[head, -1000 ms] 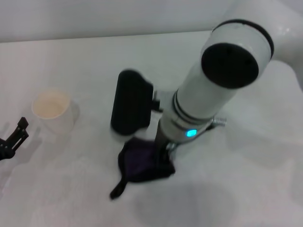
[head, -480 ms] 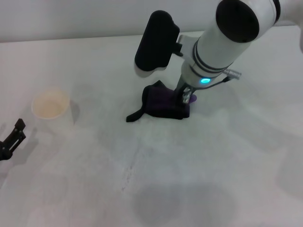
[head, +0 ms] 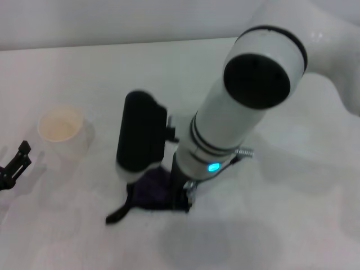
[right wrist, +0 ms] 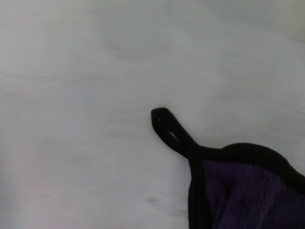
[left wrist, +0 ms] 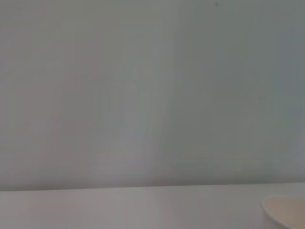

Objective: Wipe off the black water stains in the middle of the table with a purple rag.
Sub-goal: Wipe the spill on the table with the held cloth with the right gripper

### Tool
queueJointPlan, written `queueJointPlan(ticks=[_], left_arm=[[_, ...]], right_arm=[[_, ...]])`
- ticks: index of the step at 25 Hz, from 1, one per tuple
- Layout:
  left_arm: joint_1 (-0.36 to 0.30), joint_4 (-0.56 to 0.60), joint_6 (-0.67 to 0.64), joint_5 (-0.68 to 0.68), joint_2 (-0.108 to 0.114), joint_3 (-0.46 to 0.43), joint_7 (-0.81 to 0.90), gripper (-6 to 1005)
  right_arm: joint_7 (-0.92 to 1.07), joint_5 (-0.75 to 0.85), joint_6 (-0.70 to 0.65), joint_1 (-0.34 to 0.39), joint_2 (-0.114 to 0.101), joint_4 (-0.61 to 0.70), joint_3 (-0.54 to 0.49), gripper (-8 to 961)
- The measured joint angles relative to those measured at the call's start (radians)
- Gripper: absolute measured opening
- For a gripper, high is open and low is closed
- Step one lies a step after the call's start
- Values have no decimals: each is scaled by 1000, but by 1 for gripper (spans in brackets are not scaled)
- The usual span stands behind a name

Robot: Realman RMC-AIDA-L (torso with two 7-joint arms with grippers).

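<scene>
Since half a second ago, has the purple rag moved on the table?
Yes. The purple rag slid toward the robot and to its left, pressed under the right gripper; it now lies nearer than the cup, which stayed put.

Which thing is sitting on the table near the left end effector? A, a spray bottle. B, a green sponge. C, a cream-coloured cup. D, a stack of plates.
C: in the head view a cream-coloured cup stands on the white table just beyond the parked left end effector, while the right arm presses the purple rag onto the table farther to the right.
</scene>
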State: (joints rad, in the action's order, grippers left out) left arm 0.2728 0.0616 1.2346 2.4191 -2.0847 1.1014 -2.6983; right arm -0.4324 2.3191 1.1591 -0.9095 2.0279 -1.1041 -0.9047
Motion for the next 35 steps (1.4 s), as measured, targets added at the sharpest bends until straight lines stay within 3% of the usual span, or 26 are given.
queueJointPlan(ticks=[5,11,20,27,31,35], left_arm=[[0,0,-1,0,0,0,0,876],[-1,0,-1,0,0,0,0,875],[-9,0,-1,0,-1,1,0,876],[-11,-2,-1,0,-1,5,0,876],[-10,-2,-1,0,0,4,0,876],[-8,-2,-2,0,2,5,0,876]], right_arm=[[16,-35,32,29,0,-103,77,77],[24,-48,29,29,0,-103,97,77],[14,167,11,28,-3,-4,-143,77],[-18,266,-60,-5,-7,151,-330,76],[-46,249,-49,3,-3,163,-340,76],[-65,148,-16,23,-1,139,-267,75]])
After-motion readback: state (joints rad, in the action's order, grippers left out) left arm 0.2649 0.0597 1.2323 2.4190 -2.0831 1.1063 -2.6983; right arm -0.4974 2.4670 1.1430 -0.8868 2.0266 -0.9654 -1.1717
